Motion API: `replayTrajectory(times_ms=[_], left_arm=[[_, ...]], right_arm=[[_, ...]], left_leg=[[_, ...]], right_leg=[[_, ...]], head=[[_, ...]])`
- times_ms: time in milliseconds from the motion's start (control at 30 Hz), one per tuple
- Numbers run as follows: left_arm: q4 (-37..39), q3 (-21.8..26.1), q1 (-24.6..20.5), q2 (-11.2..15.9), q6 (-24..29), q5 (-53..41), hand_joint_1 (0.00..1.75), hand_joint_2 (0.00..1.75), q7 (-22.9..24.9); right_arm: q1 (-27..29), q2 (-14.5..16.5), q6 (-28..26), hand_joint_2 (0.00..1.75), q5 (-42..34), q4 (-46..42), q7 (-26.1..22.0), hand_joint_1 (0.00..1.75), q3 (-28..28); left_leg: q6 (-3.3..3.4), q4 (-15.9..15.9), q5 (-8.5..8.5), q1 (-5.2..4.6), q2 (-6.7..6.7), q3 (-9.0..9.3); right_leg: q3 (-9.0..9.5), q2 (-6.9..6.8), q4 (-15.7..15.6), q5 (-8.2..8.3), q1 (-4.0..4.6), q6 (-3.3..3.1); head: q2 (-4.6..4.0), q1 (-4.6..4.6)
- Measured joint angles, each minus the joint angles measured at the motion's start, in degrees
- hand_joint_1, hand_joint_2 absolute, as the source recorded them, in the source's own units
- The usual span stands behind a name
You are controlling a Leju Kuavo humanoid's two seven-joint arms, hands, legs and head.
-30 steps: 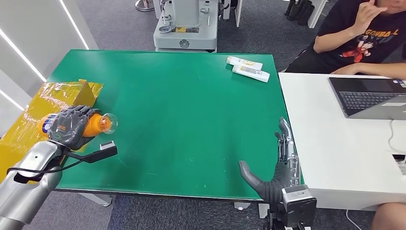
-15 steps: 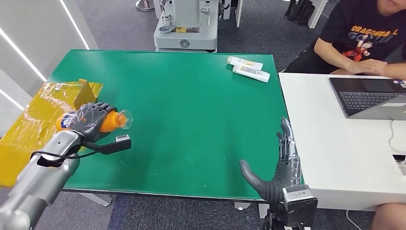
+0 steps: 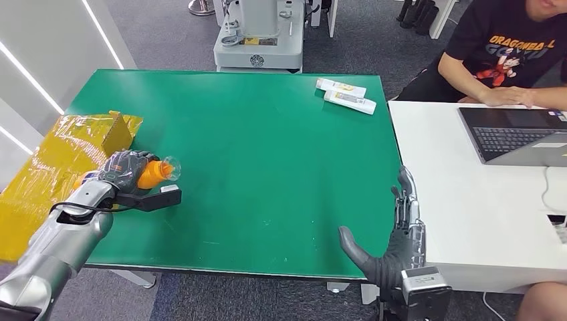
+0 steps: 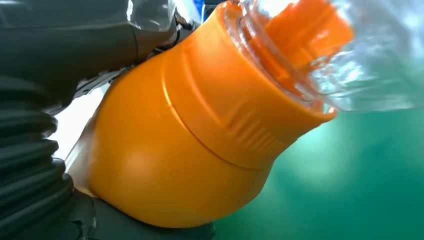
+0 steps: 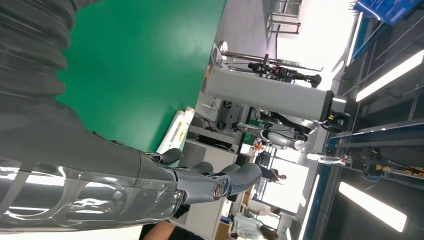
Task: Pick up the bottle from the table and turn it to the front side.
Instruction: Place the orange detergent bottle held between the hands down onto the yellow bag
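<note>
Left hand [image 3: 125,169] wrapped around the orange bottle [image 3: 152,172], gripping it at the body, with the clear cap end poking out past the fingers toward the table's middle. Seen close in the left wrist view: orange bottle shoulder [image 4: 200,145] above the grey thumb, transparent cap over an orange neck, green surface blurred just behind. The bottle hangs a little above the green table. Just behind the left hand, a yellow wrapped box [image 3: 63,160] lying at the table's edge, partly off it. Right hand [image 3: 394,241] at the near corner of the green table, holding nothing, fingers straight and spread, thumb stuck out to the side; in the right wrist view the same fingers [image 5: 220,182] stretched out flat. Far beyond the right hand, at the table's far corner, two white tubes [image 3: 346,95] lying side by side. Beside the right hand, a white table [image 3: 468,221] touching the green one, with an open laptop [image 3: 518,136] on it. A person in a black printed shirt [image 3: 515,47] seated behind the laptop, one hand resting on the white top. Past the far edge of the green table, a grey machine base [image 3: 259,40] standing on dark grey carpet.
</note>
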Motion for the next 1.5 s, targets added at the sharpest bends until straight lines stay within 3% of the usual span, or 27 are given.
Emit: replayTrajectory(times_ms=[600, 633, 767, 1500], left_arm=[[4.24, 0.17, 2.89, 0.84, 4.93, 2.96, 1.75, 1.75, 1.91], [4.33, 0.28, 3.41, 0.97, 5.50, 3.10, 1.68, 1.75, 2.09], [4.79, 1.09, 5.67, 1.67, 7.34, 3.34, 0.00, 1.75, 2.54], [5.48, 4.41, 7.65, 1.46, 9.38, 1.81, 0.00, 1.75, 2.53]], right_arm=[[-0.05, -1.04, 0.00, 1.75, -2.84, 0.05, -0.73, 0.00, 0.23], [-0.03, -1.21, -0.21, 1.75, -2.92, 0.05, -0.77, 0.00, 0.28], [0.23, -1.73, -1.02, 1.75, -3.05, 0.05, -0.71, 0.00, 0.37], [0.17, -4.43, -4.02, 1.75, -7.16, 1.95, -2.02, 0.00, 2.21]], left_leg=[[0.00, -0.01, 0.00, 0.00, -0.03, 0.00], [0.00, -0.01, 0.00, 0.00, -0.03, -0.01], [-0.01, -0.01, 0.00, 0.00, -0.03, 0.00], [-0.02, -0.03, 0.00, 0.00, -0.08, 0.06]], right_leg=[[0.02, -0.02, 0.03, -0.01, 0.00, -0.01], [0.01, -0.01, 0.03, -0.01, 0.00, -0.01], [-0.01, -0.02, 0.02, -0.04, 0.00, -0.02], [0.07, -0.08, 0.07, -0.05, 0.00, -0.05]], head=[[0.00, -0.01], [0.00, 0.00], [0.00, 0.01], [0.00, 0.01]])
